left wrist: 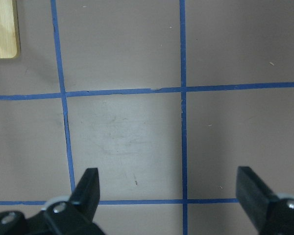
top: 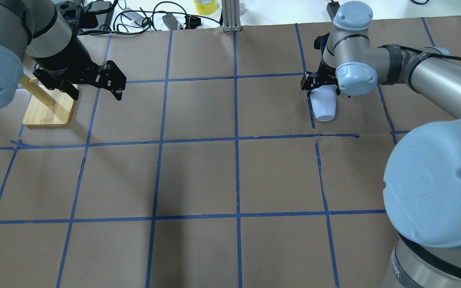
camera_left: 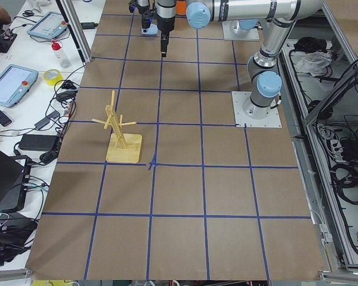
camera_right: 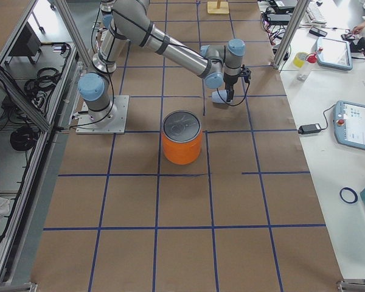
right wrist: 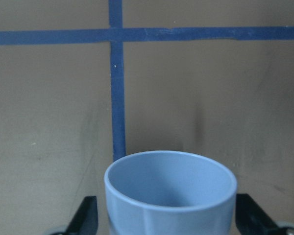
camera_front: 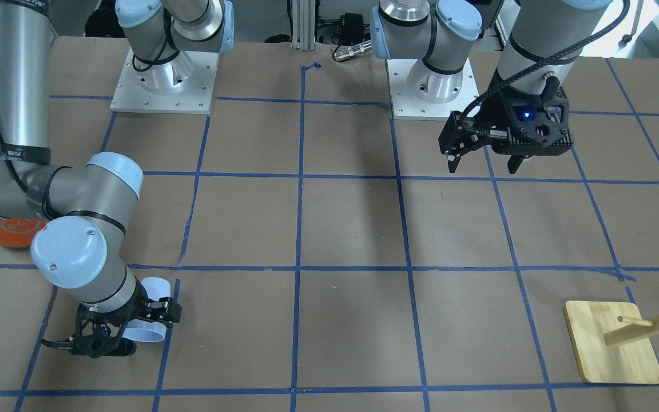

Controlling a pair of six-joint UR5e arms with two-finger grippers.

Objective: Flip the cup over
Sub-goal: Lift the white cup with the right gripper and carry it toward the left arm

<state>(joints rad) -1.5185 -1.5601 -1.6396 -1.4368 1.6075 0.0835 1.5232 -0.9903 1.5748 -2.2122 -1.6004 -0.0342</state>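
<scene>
The cup (top: 323, 107) looks to be lying on its side on the brown table (top: 198, 176). It is a short way from the big orange can (camera_right: 182, 146), on the can's side away from the robot's base and a bit more toward the middle of the table. Its long way runs from the robot's side to the far side. The wide open mouth points away from the robot's side, and the closed bottom points back to it. It rests on the table.

The right gripper (right wrist: 166, 213) is right over the cup. Its fingers (right wrist: 88, 215) stand one on each side of the round wall, very close to it, and the cup fills almost all the gap. They are not squeezing it, only sitting beside it.

The left gripper (left wrist: 167, 178) is far from the can, near the other end of the table. It is up in the air with its fingers wide apart and nothing between them. So I think this job belongs to the right arm.

To flip the cup, I think it needs a firm hold, a small lift, then a turn of the wrist. The wall is smooth, so the cup may slip. The table is flat, with blue tape lines (right wrist: 118, 98). The can is the nearest thing I see and stands apart from the cup, so the turn should have room
</scene>
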